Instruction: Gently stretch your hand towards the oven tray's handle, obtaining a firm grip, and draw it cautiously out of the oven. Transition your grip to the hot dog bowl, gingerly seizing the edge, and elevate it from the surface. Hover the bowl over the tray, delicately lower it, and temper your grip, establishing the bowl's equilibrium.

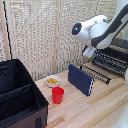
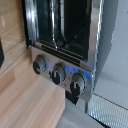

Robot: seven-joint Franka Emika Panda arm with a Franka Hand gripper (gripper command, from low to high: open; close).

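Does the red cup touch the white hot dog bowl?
Apart. The exterior view shows a strip of bare wooden surface between the hot dog bowl and the red cup, which stands nearer the camera.

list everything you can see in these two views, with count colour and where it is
hot dog bowl: 1, white with yellow food inside, on the wooden table beside the red cup
red cup: 1, red, on the table in front of the bowl
blue slab: 1, dark blue, standing tilted on edge mid-table
fabric bin: 1, black, open, at the exterior view's left
oven: 1, dark with metallic trim, at the exterior view's right, door open
oven tray: 1, grey wire bars, in front of the oven
oven knobs: 3, dark, in a row on the oven's metallic panel
surface: 1, light wooden planks
robot arm: 1, white, above the oven
end effector: 1, pale, near the tray; fingers not clear
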